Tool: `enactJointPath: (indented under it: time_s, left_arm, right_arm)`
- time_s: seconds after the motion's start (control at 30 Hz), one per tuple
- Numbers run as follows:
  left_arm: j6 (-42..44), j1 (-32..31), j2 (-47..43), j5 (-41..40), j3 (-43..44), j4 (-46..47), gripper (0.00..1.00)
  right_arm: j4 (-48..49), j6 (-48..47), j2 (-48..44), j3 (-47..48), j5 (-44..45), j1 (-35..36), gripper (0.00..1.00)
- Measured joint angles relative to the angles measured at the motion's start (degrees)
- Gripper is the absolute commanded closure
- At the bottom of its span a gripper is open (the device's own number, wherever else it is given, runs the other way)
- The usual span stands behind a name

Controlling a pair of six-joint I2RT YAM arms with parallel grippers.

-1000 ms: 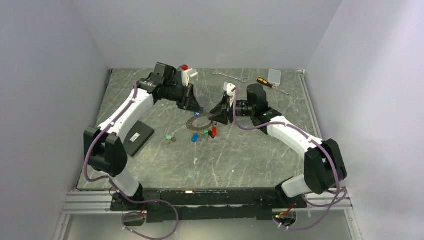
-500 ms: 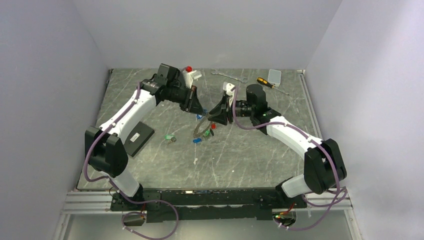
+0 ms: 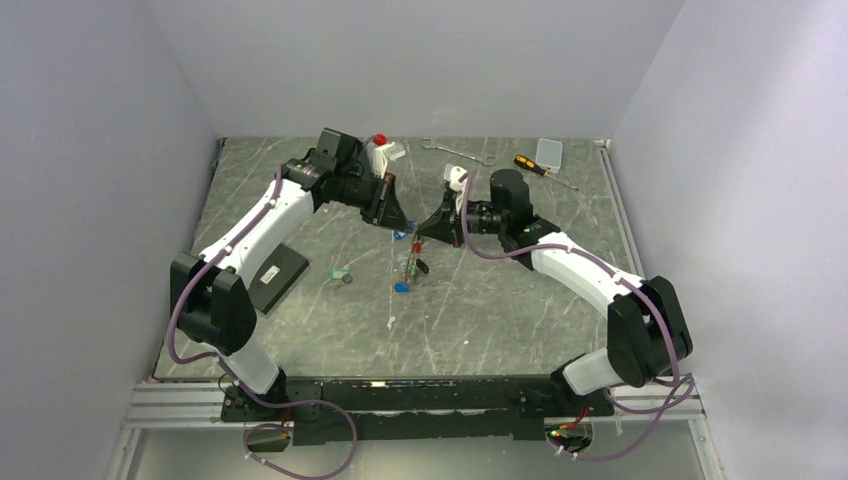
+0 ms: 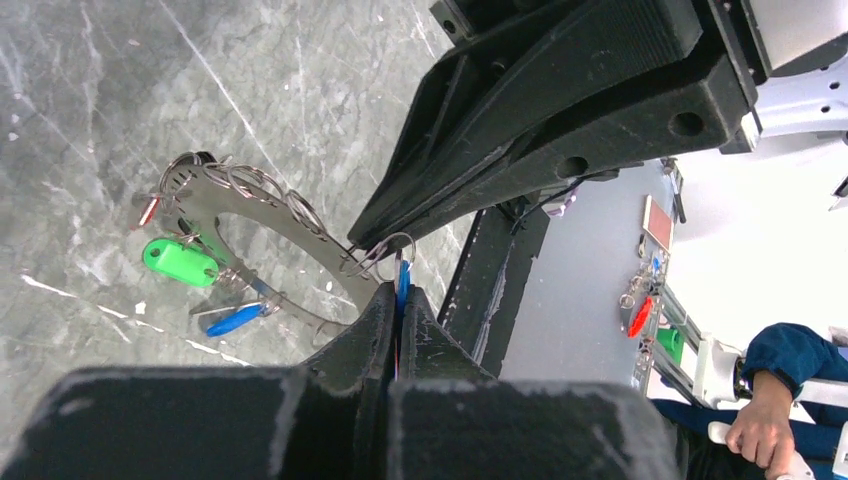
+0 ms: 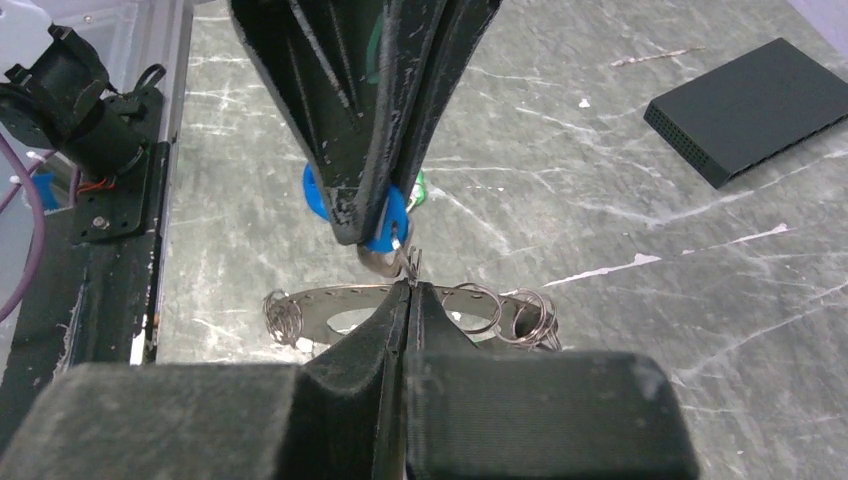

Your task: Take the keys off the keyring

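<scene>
The grey surface (image 3: 480, 310) carries a black box (image 3: 272, 275) by its left edge. Tools lie along the far edge.

Both arms meet above the far middle, and the ring (image 5: 310, 298) is held up between them. It seems to be lifted, though I cannot tell whether its low end touches the surface.

The right fingers (image 5: 392, 335) are pressed together on the ring's flat band. The left fingers (image 4: 372, 322) are pressed together on a blue tag (image 5: 385, 225), which is joined to the band by a small wire loop (image 4: 385, 250). More keys (image 4: 235, 318) dangle from further loops, one with a green tag (image 4: 180, 262). One loose key (image 3: 342, 275) lies nearer the left edge, beside the box.

I judge the ring to be light, thin and stiff, and smooth enough to twist or slip in a pinch. It is best taken flat across the band, close to the loop being worked, so that it cannot swing. The keys are light and hang freely. A plastic tag gives a broader and less slippery hold than bare metal. The loops look springy and would probably resist a straight pull.
</scene>
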Motion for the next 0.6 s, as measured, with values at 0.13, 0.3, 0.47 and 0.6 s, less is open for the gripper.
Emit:
enactJointPath:
  time_s: [0.13, 0.3, 0.47, 0.6]
  left_arm:
    - [-0.83, 1.53, 0.00, -0.39, 0.00, 0.20, 1.00]
    - [-1.73, 2.43, -0.33, -1.14, 0.00, 0.35, 1.00]
    - [-2.05, 2.43, -0.44, -1.22, -0.02, 0.35, 1.00]
    - [-1.97, 2.43, -0.52, -0.85, -0.02, 0.72, 1.00]
  right_arm:
    - [0.50, -0.02, 0.00, 0.00, 0.57, 0.00, 1.00]
    - [1.90, -0.02, 0.00, 0.00, 1.31, 0.00, 1.00]
    - [1.97, -0.07, 0.00, 0.00, 1.36, 0.00, 0.81]
    - [1.49, -0.11, 0.00, 0.00, 0.57, 0.00, 0.67]
